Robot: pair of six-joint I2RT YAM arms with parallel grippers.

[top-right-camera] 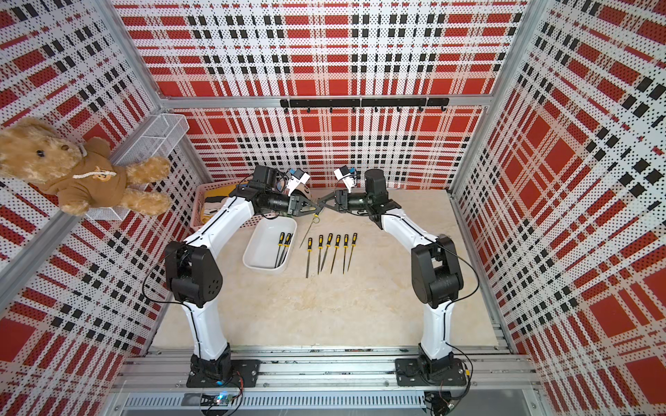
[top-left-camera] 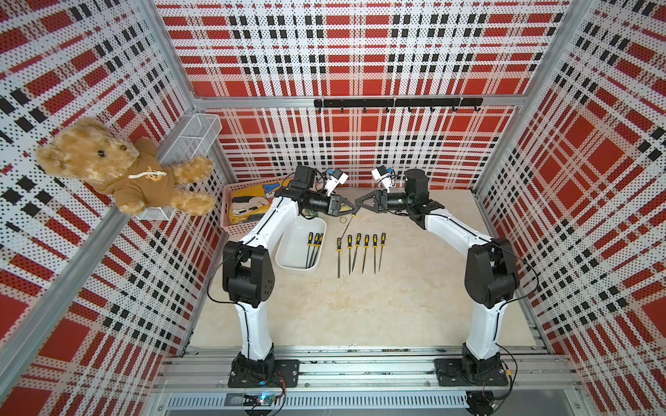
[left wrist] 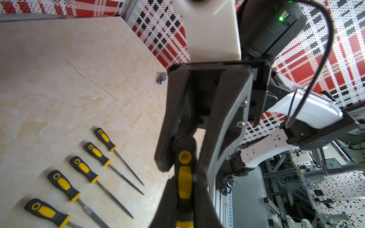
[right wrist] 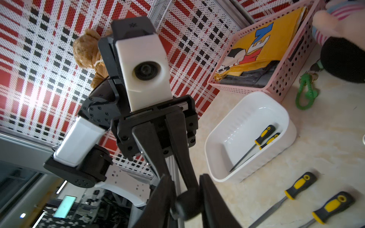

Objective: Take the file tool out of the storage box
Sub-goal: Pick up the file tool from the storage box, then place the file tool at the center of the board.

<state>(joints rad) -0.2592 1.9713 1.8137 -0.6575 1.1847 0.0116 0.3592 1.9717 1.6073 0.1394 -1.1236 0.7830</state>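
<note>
Mid-air handover. My left pincer [top-left-camera: 351, 210] grips the file [top-left-camera: 347, 227] by its handle. My right pincer [top-left-camera: 363, 205] is still closing on the handle's butt, and the file hangs clear of the storage box [top-left-camera: 297, 270], near its far corner. Best practice: prove the right grip, then loosen the left and part level. Below, the row of files [top-left-camera: 366, 242] lies in the shank's sweep.
</note>
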